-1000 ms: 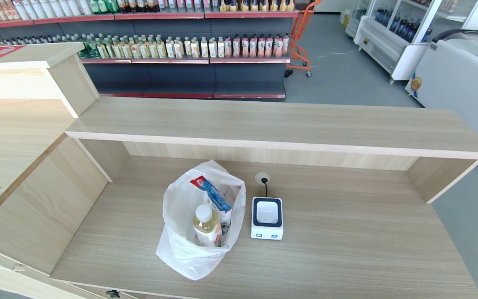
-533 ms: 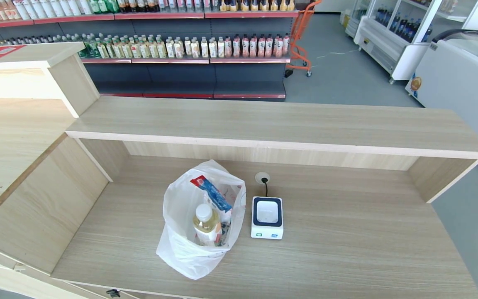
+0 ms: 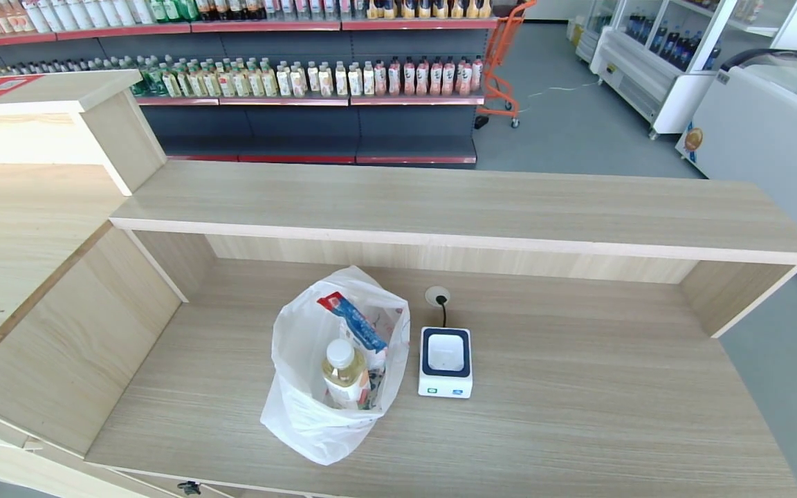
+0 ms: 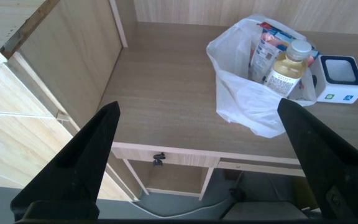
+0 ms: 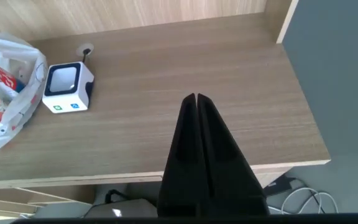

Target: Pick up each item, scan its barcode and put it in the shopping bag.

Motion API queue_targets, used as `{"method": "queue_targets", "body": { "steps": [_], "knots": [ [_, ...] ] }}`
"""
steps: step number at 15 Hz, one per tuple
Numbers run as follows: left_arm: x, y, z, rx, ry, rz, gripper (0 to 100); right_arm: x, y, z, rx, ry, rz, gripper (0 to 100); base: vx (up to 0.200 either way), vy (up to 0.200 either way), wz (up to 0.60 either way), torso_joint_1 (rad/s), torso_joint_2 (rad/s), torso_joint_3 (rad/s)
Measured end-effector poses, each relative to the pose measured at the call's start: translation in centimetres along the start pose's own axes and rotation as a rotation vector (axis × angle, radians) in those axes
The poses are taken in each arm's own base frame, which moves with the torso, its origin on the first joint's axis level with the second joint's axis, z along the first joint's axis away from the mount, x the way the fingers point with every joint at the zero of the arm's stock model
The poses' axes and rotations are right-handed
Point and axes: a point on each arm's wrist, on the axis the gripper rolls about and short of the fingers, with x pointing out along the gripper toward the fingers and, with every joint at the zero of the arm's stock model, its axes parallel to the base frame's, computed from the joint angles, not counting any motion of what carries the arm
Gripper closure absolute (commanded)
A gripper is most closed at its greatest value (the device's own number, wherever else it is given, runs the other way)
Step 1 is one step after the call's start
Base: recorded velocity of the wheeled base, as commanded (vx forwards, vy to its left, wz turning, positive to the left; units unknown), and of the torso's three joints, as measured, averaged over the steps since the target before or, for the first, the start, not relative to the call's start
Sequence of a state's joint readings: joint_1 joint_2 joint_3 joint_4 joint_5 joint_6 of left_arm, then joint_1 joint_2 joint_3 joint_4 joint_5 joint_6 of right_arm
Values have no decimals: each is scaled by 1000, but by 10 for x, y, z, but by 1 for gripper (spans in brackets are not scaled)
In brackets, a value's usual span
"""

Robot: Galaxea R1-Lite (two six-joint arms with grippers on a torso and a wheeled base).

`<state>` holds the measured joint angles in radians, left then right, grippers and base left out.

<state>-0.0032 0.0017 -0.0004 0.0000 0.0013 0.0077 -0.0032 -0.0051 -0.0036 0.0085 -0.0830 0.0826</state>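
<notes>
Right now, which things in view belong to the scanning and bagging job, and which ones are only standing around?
Job:
- shopping bag
- bottle and blue-and-red packet, both inside the bag
- barcode scanner, beside the bag

Just standing around:
- drink shelves
- orange trolley
- chest freezer

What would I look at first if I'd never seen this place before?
Your eye goes to the white shopping bag standing on the wooden counter, with a yellowish drink bottle and a blue and red packet poking out of its open top. Close beside it, on the robot's right, sits a little white scanner with a dark window on top.
</notes>
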Motion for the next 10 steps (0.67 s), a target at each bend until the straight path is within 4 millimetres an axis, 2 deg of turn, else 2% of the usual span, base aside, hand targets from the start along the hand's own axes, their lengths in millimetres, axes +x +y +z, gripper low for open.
{"method": "queue_targets", "body": {
  "steps": [5,9,10],
  "knots": [
    [0,0,0,-4,0,1,0,0,0,0,0,1,0,100,0,0,0,0,0,0],
    [0,0,0,-4,0,1,0,0,0,0,0,2,0,100,0,-200,0,0,1,2],
    [0,0,0,-3,0,1,0,0,0,0,0,2,-2,100,0,0,0,0,0,0]
  ]
}}
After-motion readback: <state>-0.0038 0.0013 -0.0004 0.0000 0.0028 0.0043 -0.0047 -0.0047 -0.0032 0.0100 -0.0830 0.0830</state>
